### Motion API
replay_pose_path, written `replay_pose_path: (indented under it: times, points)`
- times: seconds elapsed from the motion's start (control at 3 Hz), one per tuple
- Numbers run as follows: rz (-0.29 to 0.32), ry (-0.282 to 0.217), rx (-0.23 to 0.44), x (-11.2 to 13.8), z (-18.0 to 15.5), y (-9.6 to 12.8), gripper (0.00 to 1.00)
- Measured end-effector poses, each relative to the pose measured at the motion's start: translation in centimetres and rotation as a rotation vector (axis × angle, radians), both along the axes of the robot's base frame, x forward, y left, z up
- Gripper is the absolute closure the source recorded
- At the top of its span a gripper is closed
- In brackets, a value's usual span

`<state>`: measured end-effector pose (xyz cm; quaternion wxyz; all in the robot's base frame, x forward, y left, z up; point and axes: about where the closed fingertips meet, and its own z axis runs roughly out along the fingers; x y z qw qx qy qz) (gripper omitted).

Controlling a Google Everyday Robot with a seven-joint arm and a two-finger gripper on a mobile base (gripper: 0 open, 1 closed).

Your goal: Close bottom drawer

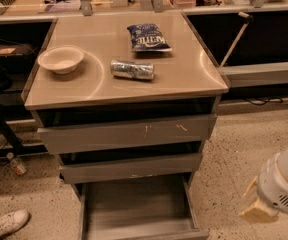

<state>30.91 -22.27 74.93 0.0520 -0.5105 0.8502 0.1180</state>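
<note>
The bottom drawer [134, 209] of the grey metal cabinet [124, 91] is pulled far out toward me. Its deep flat-floored tray is empty, and its front panel is cut off by the lower edge of the view. My gripper [256, 210] hangs at the lower right on the white arm [284, 184]. It is above the speckled floor, to the right of the open drawer, and touches nothing.
The top drawer [129, 133] with pale scratches and the middle drawer [131, 167] stand slightly out. On the cabinet top are a white bowl [60, 59], a crushed can [132, 69] and a blue chip bag [148, 37]. A white shoe [6, 223] and a bottle [15, 164] lie on the floor at left.
</note>
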Motion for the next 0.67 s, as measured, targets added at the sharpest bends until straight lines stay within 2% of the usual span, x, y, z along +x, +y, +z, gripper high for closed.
replay_pose_path:
  times: [0.33,0.67]
  points:
    - [-0.035,0.146,0.044,-4.0,-7.6,2.1,1.0]
    - [-0.092,0.268,0.069,-7.1,-14.8,3.2,1.0]
